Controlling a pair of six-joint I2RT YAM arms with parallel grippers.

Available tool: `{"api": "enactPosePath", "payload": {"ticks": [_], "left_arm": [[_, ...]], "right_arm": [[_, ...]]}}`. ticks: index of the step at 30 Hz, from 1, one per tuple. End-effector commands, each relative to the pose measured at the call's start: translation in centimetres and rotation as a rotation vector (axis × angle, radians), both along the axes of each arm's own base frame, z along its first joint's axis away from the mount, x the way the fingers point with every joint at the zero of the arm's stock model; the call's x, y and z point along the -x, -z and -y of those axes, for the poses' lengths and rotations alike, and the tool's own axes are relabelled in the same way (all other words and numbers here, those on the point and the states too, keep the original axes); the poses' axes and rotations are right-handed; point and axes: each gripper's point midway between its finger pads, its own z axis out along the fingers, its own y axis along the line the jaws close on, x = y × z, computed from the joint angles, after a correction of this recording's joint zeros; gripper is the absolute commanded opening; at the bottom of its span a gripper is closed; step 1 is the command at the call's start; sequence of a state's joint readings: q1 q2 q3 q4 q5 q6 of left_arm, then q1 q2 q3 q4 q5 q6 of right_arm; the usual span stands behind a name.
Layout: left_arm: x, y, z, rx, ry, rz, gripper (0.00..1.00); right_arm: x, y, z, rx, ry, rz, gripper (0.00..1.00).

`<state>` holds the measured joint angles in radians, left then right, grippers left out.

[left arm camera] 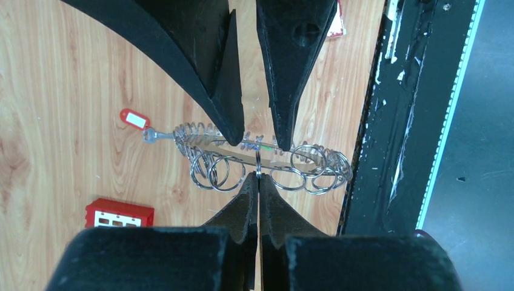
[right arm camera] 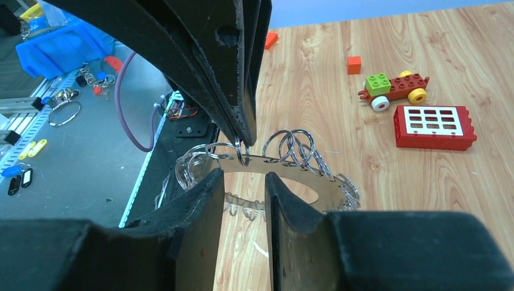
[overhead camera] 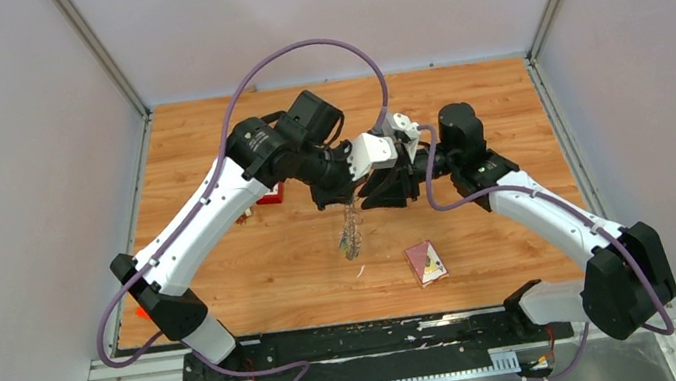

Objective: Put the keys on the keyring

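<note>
The keyring (overhead camera: 351,235) hangs in the air over the middle of the table, a grey flat ring fringed with small split rings. My left gripper (left arm camera: 259,174) is shut on one small split ring at its rim and holds it up. It also shows in the right wrist view (right arm camera: 285,165). My right gripper (right arm camera: 243,179) is open, its fingertips on either side of the ring's band right beside the left fingers. A key with a red tag (left arm camera: 134,119) lies at the ring's left end; I cannot tell if it is joined to it. Other keys lie off the table on the grey surface.
A red block with white squares (left arm camera: 119,213) lies on the wood, also in the right wrist view (right arm camera: 434,126). A toy brick car (right arm camera: 393,89) and an orange cube (right arm camera: 354,64) lie nearby. A maroon card (overhead camera: 426,261) lies near the front rail (overhead camera: 366,338).
</note>
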<state>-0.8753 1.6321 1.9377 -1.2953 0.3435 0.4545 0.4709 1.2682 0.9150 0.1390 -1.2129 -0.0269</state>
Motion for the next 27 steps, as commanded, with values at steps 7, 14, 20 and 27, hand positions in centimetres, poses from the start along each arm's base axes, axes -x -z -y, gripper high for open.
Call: {"api": "enactPosePath", "payload": {"ticks": [7,14,20,27], "left_arm": [[0.7,-2.5,0.5,0.109,0.015,0.012,0.0],[0.7,-2.5,0.8,0.118,0.017,0.0,0.0],[0.3,-2.7,0.6,0.136,-0.001,-0.003,0.0],[-0.3,-4.1,-0.8,0.187,-0.023,0.014,0.0]], "right_arm": [[0.3,-2.1,-0.4,-0.04,-0.036,0.055,0.3],[0.5,-2.6,-0.5,-0.049,-0.044,0.029,0.29],[0.2,-2.4,-0.4,-0.051,-0.027,0.022,0.27],[-1.7,-3.8,0.3,-0.157,0.041,0.045,0.27]]}}
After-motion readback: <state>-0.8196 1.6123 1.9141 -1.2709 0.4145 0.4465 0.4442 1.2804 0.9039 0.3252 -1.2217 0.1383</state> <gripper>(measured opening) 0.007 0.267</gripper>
